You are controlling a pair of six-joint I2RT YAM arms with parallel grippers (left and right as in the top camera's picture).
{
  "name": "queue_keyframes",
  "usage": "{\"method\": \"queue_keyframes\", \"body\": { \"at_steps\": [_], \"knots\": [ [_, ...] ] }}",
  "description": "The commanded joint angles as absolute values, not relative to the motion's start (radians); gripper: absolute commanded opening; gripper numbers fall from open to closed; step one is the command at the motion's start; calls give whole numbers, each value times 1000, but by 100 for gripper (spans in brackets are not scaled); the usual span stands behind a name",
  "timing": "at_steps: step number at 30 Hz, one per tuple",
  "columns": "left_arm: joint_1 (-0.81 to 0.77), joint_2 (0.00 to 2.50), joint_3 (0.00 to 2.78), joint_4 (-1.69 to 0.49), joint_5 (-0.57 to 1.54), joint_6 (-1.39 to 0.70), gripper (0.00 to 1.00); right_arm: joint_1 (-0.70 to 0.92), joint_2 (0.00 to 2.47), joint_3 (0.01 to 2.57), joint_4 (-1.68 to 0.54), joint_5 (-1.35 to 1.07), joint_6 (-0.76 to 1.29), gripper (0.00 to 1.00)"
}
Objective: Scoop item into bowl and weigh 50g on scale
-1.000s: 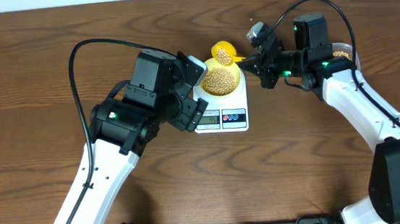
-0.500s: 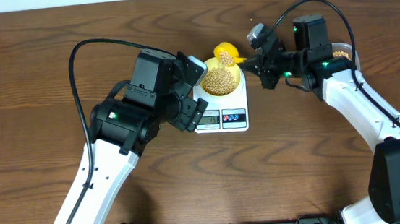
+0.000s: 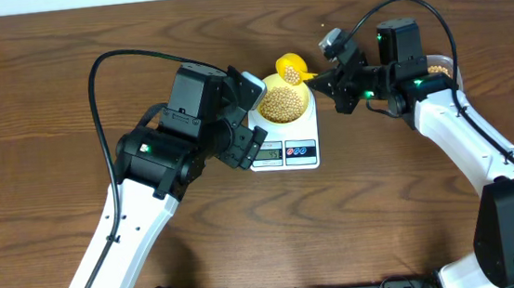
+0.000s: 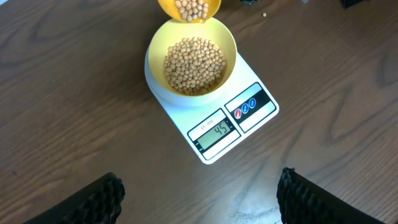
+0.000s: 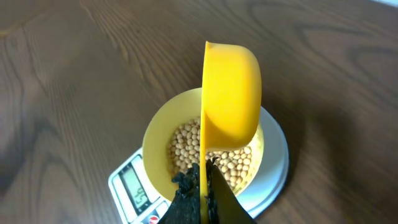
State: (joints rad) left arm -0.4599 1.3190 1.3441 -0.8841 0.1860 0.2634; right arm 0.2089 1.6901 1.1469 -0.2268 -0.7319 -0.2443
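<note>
Right gripper is clamping the scoop by its stiff handle. I am judging the beans light and free-rolling. Left gripper is gaping.

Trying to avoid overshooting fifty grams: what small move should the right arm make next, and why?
Probably tilt the yellow scoop slightly further so a few beans trickle into the bowl. The scale reads 45, just short, and the scoop, pinched in the right gripper, hangs over the bowl's rim with beans left in it.
</note>
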Motion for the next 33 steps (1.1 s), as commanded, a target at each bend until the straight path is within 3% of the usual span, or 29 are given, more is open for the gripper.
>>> {"method": "queue_keyframes", "body": {
  "at_steps": [1, 33],
  "knots": [
    [-455, 1319, 1352, -886, 199, 273, 81, 217, 1676, 1146, -228, -739, -113, 1],
    [-455, 1319, 1352, -886, 198, 273, 81, 217, 1676, 1146, -220, -739, -121, 1]
  ]
}}
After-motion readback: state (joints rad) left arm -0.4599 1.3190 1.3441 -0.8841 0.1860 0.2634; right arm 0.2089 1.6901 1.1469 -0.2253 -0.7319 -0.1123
